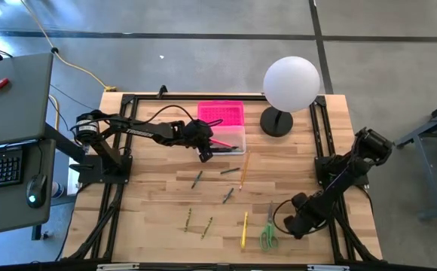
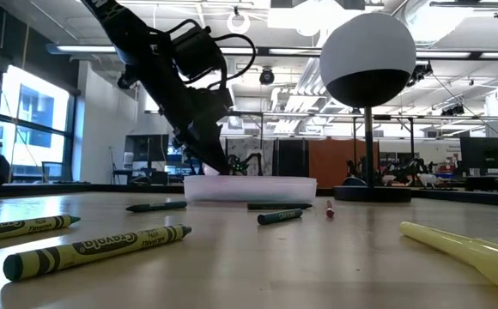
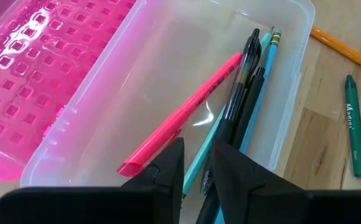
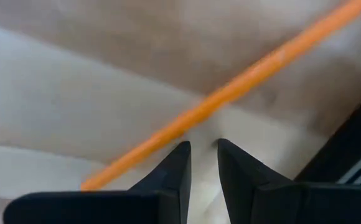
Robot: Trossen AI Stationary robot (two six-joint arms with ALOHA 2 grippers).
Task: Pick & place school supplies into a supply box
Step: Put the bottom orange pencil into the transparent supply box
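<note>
1. The pale wooden bench [image 1: 158, 218] carried everything, and only the high view showed it whole, framed by black rails.
2. The white globe lamp on a black round base [image 1: 291, 84] stood at the far side of the bench; the low view [image 2: 367, 57] showed its underside in shadow.
3. The small clear plastic supply box [image 1: 230, 140] lay open just beside the lamp's base, its bright pink textured lid [image 1: 221, 114] folded back on the far side. The left wrist view best showed its contents: a pink pen [image 3: 187, 112], a black pen [image 3: 239, 81] and a light blue pencil [image 3: 264, 81].
4. The left tool [image 1: 206, 153] hung at the box's near edge, fingers narrowly parted; in the left wrist view [image 3: 196, 168] nothing sat between them, though the pens lay right beneath.
5. The right tool [image 1: 297, 226] moved low near the right front corner, fingers narrowly parted and empty in the right wrist view [image 4: 203, 158], an orange pencil [image 4: 230, 93] crossing the bench beyond them.
6. Green-handled scissors [image 1: 268, 233] and a yellow marker [image 1: 244, 229] lay near the front.
7. Olive crayons [image 2: 99, 251] filled the low view's foreground; from above they were thin slivers [image 1: 207, 224].
</note>
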